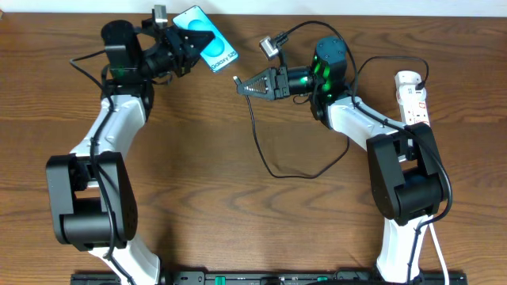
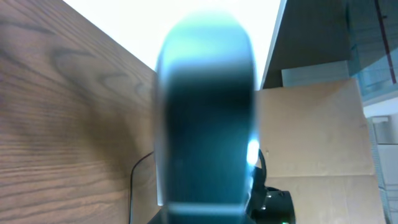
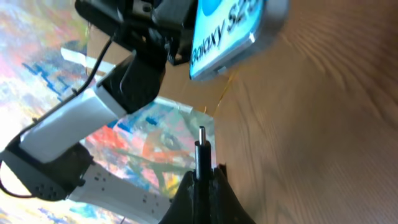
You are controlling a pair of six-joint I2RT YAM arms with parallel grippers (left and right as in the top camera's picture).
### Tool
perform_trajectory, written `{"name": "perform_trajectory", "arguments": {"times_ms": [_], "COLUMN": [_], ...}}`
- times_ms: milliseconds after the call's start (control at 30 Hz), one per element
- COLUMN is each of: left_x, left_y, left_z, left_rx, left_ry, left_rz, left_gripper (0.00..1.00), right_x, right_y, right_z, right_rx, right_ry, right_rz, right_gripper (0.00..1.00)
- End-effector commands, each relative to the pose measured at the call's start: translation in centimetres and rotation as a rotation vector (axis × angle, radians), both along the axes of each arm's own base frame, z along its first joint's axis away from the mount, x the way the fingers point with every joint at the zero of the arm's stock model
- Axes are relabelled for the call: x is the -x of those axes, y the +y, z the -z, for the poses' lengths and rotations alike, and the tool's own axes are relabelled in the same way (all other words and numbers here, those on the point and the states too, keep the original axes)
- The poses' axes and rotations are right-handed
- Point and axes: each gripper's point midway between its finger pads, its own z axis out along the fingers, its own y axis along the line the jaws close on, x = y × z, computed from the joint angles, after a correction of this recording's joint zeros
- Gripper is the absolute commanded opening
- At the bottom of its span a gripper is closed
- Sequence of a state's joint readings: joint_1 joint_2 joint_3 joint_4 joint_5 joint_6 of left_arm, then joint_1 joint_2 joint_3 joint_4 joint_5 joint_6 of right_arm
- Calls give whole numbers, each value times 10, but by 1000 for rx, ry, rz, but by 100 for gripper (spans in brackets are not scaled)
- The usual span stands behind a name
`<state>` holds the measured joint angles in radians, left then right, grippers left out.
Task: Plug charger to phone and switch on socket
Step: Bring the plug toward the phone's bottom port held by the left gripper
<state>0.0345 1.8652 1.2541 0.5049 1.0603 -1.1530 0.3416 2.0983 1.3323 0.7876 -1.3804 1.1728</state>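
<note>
Left gripper (image 1: 184, 41) clamps the flat teal-screened phone (image 1: 207, 39); right gripper (image 1: 242, 85), pinching the connector (image 3: 201, 146) of the thin black charger (image 1: 252, 115) near the phone, should align it squarely before pushing.

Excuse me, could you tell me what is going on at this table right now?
The left claw holds the phone up near the far edge of the table. The right claw grips the charger at its connector end, and the metal tip points toward the phone's end but is not plugged in yet. The white socket lies on the right, with neither claw on it.
</note>
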Motion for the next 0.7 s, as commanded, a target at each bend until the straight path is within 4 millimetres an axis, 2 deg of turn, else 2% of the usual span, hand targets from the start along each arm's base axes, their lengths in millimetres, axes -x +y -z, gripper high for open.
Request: {"name": "perform_trajectory", "arguments": {"times_ms": [0, 667], "left_x": [-4, 5], "left_y": [-4, -10], "left_z": [-9, -12], "left_rx": [-5, 9], "left_ry": [-27, -34], "left_rz": [-25, 42], "left_gripper": [7, 7], "right_x": [-10, -10], "right_y": [4, 4], "right_z": [-5, -5], "right_rx": [-7, -9], "right_ry": [32, 29], "right_rz": [49, 50], "right_gripper": [1, 1]}}
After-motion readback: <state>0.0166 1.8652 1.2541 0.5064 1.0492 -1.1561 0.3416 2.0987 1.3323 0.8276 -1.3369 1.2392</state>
